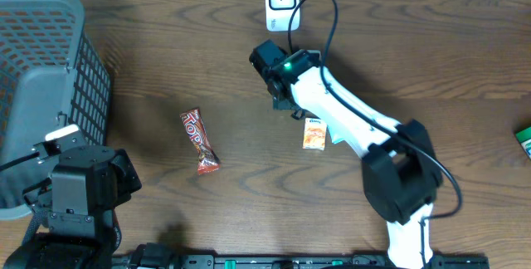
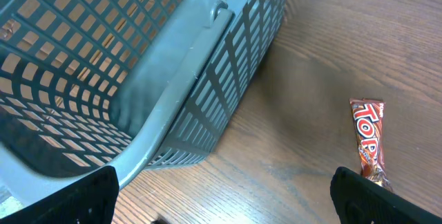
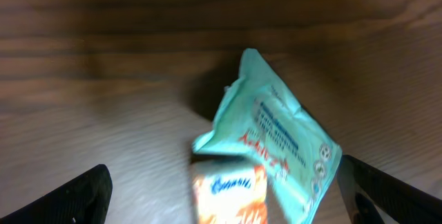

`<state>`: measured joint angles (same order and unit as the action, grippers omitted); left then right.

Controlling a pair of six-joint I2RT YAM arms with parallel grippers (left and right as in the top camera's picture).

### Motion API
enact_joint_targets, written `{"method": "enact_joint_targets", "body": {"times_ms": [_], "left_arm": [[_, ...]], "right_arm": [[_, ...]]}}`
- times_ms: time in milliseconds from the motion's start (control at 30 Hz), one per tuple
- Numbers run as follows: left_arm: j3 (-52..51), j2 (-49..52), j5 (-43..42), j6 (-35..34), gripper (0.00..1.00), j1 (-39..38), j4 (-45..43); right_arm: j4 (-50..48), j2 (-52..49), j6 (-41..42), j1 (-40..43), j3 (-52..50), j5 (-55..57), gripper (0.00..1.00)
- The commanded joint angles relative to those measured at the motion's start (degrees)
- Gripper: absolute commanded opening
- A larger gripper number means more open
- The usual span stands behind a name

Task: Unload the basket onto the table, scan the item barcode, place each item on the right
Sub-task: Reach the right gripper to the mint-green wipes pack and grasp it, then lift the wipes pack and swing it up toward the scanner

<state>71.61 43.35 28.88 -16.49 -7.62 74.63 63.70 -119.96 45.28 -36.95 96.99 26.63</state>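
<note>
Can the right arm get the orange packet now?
Probably yes: the right gripper is open and faces the orange packet, but the teal pouch touching it might get caught too.

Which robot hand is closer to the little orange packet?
Right. The right gripper hangs open close by the orange packet; the left gripper sits far off, by the grey basket.

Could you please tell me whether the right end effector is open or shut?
Open: the right end effector has its fingers wide apart, closed on nothing.
</note>
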Motion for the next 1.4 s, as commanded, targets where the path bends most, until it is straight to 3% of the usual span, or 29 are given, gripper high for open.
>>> {"method": "enact_joint_targets", "body": {"times_ms": [0,233,433,700,767,967,1033,1267,1367], "left_arm": [[0.07,0.04,0.74,0.28,0.98,-0.13,0.15],[0.07,0.04,0.74,0.28,0.98,-0.13,0.15],[0.07,0.04,0.74,0.28,0.98,-0.13,0.15],[0.07,0.04,0.74,0.28,0.98,-0.13,0.15],[0.07,0.04,0.74,0.28,0.98,-0.13,0.15],[0.07,0.04,0.74,0.28,0.98,-0.13,0.13],[0.07,0.04,0.74,0.28,0.98,-0.13,0.15],[0.07,0.04,0.74,0.28,0.98,-0.13,0.13],[0.07,0.04,0.74,0.28,0.98,-0.13,0.15]], "right_arm": [[0.39,-2.91,-1.22,0.48,-0.72,4.7,0.99],[0.35,-3.72,-1.22,0.42,-0.72,6.71,0.93],[0.9,-6.1,-2.58,0.24,-0.74,8.61,0.81],[2.49,-11.54,-2.73,-0.61,-0.79,9.94,0.86],[2.93,-13.44,-2.69,-0.59,-0.79,9.97,0.78],[4.5,-15.58,-2.49,-0.61,-0.72,10.69,0.16],[5.6,-15.56,-2.51,-0.72,-0.02,11.1,0.01],[13.31,-15.45,-2.6,-0.81,7.41,9.84,0.01],[18.08,-15.37,-8.72,-0.81,14.73,3.1,0.01]]}}
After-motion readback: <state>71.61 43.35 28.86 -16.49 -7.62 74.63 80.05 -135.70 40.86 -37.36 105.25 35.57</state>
